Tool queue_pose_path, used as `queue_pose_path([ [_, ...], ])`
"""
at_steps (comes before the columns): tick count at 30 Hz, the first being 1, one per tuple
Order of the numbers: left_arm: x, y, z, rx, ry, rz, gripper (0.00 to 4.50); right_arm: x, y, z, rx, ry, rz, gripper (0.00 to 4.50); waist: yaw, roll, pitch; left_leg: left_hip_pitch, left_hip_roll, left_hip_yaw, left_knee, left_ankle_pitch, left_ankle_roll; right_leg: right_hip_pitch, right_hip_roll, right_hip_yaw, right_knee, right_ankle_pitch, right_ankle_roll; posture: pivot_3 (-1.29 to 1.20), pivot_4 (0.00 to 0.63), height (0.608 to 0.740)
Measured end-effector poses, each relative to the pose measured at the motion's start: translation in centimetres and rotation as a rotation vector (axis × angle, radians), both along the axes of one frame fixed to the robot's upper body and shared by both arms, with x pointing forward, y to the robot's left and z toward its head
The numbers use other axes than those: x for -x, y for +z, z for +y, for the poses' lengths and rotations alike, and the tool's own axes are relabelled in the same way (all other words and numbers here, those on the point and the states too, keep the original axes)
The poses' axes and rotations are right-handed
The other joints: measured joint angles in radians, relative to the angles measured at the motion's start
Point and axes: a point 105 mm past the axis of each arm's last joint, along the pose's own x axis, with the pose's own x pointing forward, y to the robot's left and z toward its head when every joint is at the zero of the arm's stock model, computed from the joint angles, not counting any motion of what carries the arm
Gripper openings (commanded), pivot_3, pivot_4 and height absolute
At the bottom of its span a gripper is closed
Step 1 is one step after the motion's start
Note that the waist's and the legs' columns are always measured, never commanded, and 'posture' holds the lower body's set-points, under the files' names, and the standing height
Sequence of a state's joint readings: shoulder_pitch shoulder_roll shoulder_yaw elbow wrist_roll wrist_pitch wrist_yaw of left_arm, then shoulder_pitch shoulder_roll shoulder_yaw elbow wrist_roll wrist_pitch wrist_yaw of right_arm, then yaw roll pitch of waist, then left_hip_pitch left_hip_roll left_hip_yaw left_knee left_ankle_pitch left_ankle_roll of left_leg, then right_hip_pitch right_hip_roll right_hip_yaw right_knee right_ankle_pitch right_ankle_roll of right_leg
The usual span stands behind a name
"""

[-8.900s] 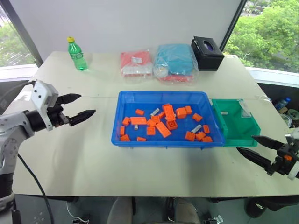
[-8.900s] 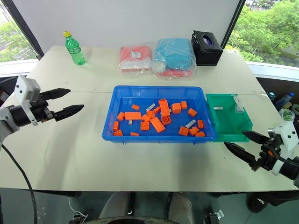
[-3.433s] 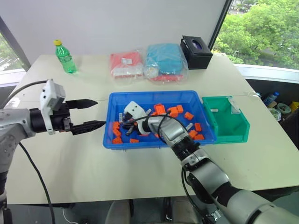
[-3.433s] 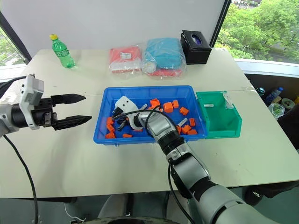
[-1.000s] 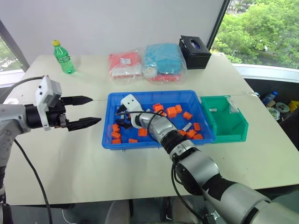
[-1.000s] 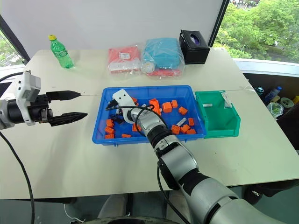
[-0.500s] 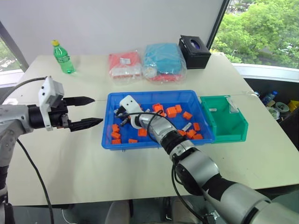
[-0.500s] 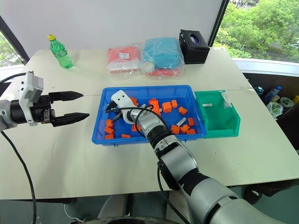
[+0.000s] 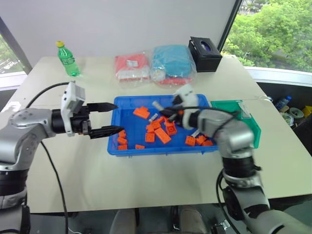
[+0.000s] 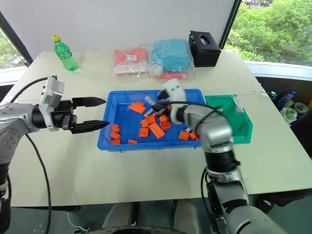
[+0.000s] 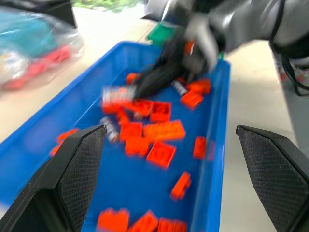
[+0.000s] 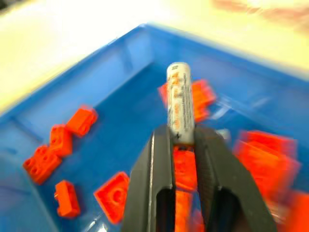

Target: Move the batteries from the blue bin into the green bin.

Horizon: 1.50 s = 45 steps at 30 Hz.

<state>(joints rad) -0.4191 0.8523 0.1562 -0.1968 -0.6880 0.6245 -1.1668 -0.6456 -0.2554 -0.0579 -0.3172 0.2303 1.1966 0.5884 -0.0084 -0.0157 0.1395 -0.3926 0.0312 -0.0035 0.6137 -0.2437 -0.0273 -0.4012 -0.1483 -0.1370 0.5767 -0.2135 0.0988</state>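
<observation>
**Battery pinched and lifted over the blue bin**

The right gripper (image 12: 182, 140) is clamped on one battery (image 12: 179, 103) by its lower end only, mid-frame above the blue bin (image 9: 127, 148); a jolt could tip it back among the orange blocks (image 9: 163, 135). The left gripper (image 9: 109, 118) hovers apart at the bin's left rim. Right of centre, the green bin (image 9: 251, 134) holds one battery at its far end.

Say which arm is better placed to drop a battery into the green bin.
Right. Its gripper is shut on a battery above the blue bin, near the green bin. The left gripper is open, empty, at the far end.
</observation>
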Motion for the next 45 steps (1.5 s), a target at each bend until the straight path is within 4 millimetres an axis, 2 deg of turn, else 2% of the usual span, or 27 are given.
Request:
queue_pose_path([
  [2, -0.3, 0.1, -0.7, 0.015, -0.011, -0.008, 4.5, 0.3, 1.4, -3.5, -0.013, -0.121, -0.015, 0.13, 0.001, 0.0, 0.0, 0.0, 0.0, 0.0, 0.0, 0.0, 0.0, 0.0, 0.0, 0.0, 0.0, 0.0, 0.0, 0.0, 0.15, 0.723],
  [3, -0.4, 0.2, -0.9, 0.03, -0.012, -0.013, 4.5, 0.5, 1.8, -5.8, 0.0, -0.204, -0.021, 0.13, 0.002, 0.0, 0.0, 0.0, 0.0, 0.001, 0.0, 0.0, 0.0, -0.001, -0.001, 0.0, -0.001, 0.0, 0.0, 0.0, 0.15, 0.723],
  [4, -0.5, 0.2, -1.1, 0.043, -0.006, -0.014, 4.5, 0.9, 1.9, -8.6, 0.015, -0.303, -0.021, 0.13, 0.006, -0.001, 0.0, 0.0, -0.001, 0.001, 0.0, 0.0, 0.0, -0.001, -0.001, 0.0, -0.002, 0.0, 0.0, 0.0, 0.15, 0.723],
  [7, -0.7, 0.0, -1.2, 0.06, 0.013, -0.01, 4.5, 2.2, 1.1, -14.5, 0.036, -0.523, 0.017, 0.13, 0.019, -0.002, 0.001, -0.001, -0.001, 0.002, 0.0, 0.0, 0.0, 0.0, -0.001, 0.0, -0.006, 0.0, 0.0, 0.0, 0.15, 0.723],
  [11, -0.8, -0.1, -1.2, 0.064, 0.016, -0.012, 4.5, 3.5, -0.8, -17.4, 0.052, -0.635, 0.076, 0.13, 0.017, 0.0, 0.001, 0.0, 0.001, 0.004, 0.0, 0.0, 0.0, 0.004, -0.001, -0.001, -0.011, 0.0, 0.0, 0.0, 0.15, 0.723],
  [15, -0.9, -0.1, -1.3, 0.069, 0.024, -0.014, 4.5, 3.8, -2.5, -18.1, 0.05, -0.652, 0.125, 2.02, 0.018, 0.003, 0.004, 0.0, 0.001, 0.005, 0.0, -0.002, -0.002, 0.002, -0.001, -0.001, -0.015, 0.0, 0.0, 0.0, 0.15, 0.723],
  [17, -1.0, 0.0, -1.3, 0.07, 0.029, -0.016, 4.5, 3.4, -2.6, -18.0, 0.059, -0.638, 0.117, 3.17, 0.019, 0.004, 0.004, 0.0, 0.001, 0.005, 0.0, -0.001, -0.001, 0.003, -0.001, -0.001, -0.016, 0.0, 0.0, 0.0, 0.15, 0.723],
  [18, -1.0, 0.0, -1.3, 0.07, 0.03, -0.016, 4.5, 3.2, -2.5, -17.9, 0.088, -0.625, 0.108, 3.58, 0.019, 0.004, 0.004, -0.001, 0.0, 0.005, 0.0, 0.0, 0.0, 0.003, -0.001, -0.001, -0.016, 0.0, 0.0, 0.0, 0.15, 0.723],
  [20, -1.0, 0.0, -1.2, 0.07, 0.031, -0.016, 4.5, 2.7, -2.2, -17.9, 0.131, -0.603, 0.083, 3.58, 0.019, 0.003, 0.004, -0.001, 0.0, 0.005, 0.0, 0.0, 0.0, 0.003, -0.001, -0.001, -0.016, 0.0, 0.0, 0.0, 0.15, 0.723],
  [23, -0.7, -0.2, -1.1, 0.057, 0.033, -0.012, 4.5, 1.0, 0.2, -16.2, 0.169, -0.508, -0.025, 3.58, 0.014, 0.005, 0.006, 0.0, 0.001, 0.007, 0.0, 0.0, 0.0, 0.003, -0.001, -0.001, -0.017, 0.0, 0.0, 0.0, 0.15, 0.723],
  [26, -0.6, -0.4, -1.0, 0.052, 0.035, -0.009, 4.5, -0.3, 2.7, -11.9, 0.156, -0.334, -0.132, 3.58, 0.01, 0.004, 0.006, 0.0, 0.002, 0.006, -0.001, 0.0, 0.0, 0.002, -0.001, -0.002, -0.016, 0.0, 0.0, 0.0, 0.15, 0.723],
  [28, -0.6, -0.6, -0.8, 0.05, 0.047, -0.004, 4.5, -1.2, 2.6, -7.8, 0.117, -0.215, -0.136, 3.58, 0.002, 0.003, 0.006, 0.0, 0.002, 0.005, -0.001, 0.0, 0.0, 0.002, -0.001, -0.002, -0.015, 0.0, 0.0, 0.0, 0.15, 0.723],
  [31, -0.6, -0.5, -0.8, 0.049, 0.058, -0.009, 4.5, -1.7, 0.9, -3.2, 0.082, -0.101, -0.082, 3.58, 0.001, 0.003, 0.007, -0.001, 0.0, 0.004, 0.0, 0.0, 0.0, 0.003, -0.001, -0.002, -0.014, 0.0, 0.0, 0.0, 0.15, 0.723],
  [32, -0.6, -0.5, -0.7, 0.049, 0.066, -0.011, 4.5, -1.9, 0.5, -1.8, 0.067, -0.078, -0.068, 4.1, 0.002, 0.004, 0.007, -0.001, 0.0, 0.004, 0.0, 0.0, 0.001, 0.003, -0.001, -0.002, -0.014, 0.001, 0.0, 0.0, 0.15, 0.723],
  [33, -0.6, -0.5, -0.6, 0.049, 0.073, -0.012, 4.5, -2.2, 0.0, -0.4, 0.058, -0.058, -0.054, 4.41, 0.0, 0.004, 0.007, -0.001, 0.0, 0.004, 0.0, 0.0, 0.001, 0.003, -0.001, -0.002, -0.014, 0.001, 0.0, 0.0, 0.15, 0.723],
  [37, -0.2, -0.1, -0.7, 0.05, 0.076, -0.034, 4.5, -3.3, -3.4, 4.5, 0.128, 0.009, 0.013, 4.46, -0.004, 0.004, 0.007, -0.001, 0.0, 0.004, 0.0, 0.0, 0.001, 0.003, -0.001, -0.002, -0.013, 0.001, 0.0, 0.0, 0.15, 0.723],
  [40, 0.1, -0.3, -0.8, 0.049, 0.073, -0.029, 4.5, -3.9, -5.2, 6.2, 0.145, 0.025, 0.064, 4.46, -0.001, 0.004, 0.008, -0.001, 0.0, 0.003, 0.001, 0.0, 0.001, 0.003, 0.0, -0.002, -0.012, 0.002, -0.002, 0.0, 0.15, 0.723],
  [45, 0.1, -0.2, -0.8, 0.048, 0.085, -0.036, 4.5, -4.9, -7.0, 7.1, 0.19, 0.029, 0.076, 4.46, -0.005, 0.004, 0.007, 0.0, 0.0, 0.003, 0.0, 0.0, 0.001, 0.004, 0.0, -0.002, -0.012, 0.002, -0.001, 0.0, 0.15, 0.723],
])
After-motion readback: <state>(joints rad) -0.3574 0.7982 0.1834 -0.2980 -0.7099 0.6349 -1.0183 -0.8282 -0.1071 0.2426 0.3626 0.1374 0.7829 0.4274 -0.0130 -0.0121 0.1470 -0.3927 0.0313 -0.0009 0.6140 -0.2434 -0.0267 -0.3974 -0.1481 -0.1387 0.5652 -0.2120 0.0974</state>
